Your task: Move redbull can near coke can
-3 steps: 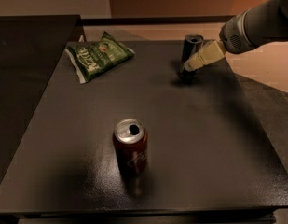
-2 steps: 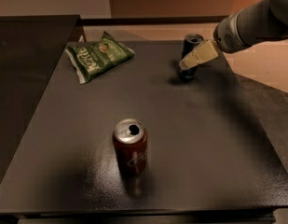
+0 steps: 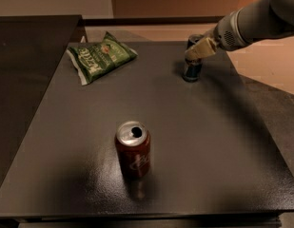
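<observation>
The redbull can (image 3: pixel 192 69), slim and dark blue, stands upright at the far right of the dark table (image 3: pixel 208 141). My gripper (image 3: pixel 194 54) reaches in from the upper right on a grey arm, and its beige tip lies across the upper part of the redbull can, hiding some of it. The coke can (image 3: pixel 133 149), wider and dark red with white script and an opened silver top, stands upright in the near middle of the table, well apart from the redbull can and the gripper.
A green chip bag (image 3: pixel 102 56) lies at the far left of the table. A second dark surface (image 3: pixel 23 80) adjoins on the left. The floor (image 3: pixel 265 65) shows beyond the table's right and far edges.
My gripper has moved sideways to the upper part of the redbull can. Both cans and the chip bag stay where they were.
</observation>
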Tool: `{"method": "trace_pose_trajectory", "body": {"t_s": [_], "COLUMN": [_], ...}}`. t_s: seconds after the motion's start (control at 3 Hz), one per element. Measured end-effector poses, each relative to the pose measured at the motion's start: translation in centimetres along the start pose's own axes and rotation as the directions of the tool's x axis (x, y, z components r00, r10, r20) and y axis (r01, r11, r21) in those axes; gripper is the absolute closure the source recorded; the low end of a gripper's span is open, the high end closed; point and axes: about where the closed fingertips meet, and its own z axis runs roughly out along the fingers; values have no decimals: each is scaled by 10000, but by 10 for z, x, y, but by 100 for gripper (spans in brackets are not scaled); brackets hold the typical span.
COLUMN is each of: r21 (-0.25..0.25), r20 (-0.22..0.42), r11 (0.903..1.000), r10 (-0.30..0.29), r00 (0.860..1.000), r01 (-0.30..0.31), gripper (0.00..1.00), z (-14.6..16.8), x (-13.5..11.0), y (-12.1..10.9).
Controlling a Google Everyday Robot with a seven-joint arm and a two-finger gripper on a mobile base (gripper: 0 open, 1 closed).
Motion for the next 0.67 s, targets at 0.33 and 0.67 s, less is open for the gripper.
{"method": "trace_pose_trajectory", "body": {"t_s": [0.33,0.67], "r21": [-280,-830], "r20": [149,354], "r11": [9996,9965], "r10": [69,-39], "r00": [9999,9994], "r01": [-65,68], "gripper": [65,87], "z": [-2,-11], "x": [-1,-3], "y": [3,19]}}
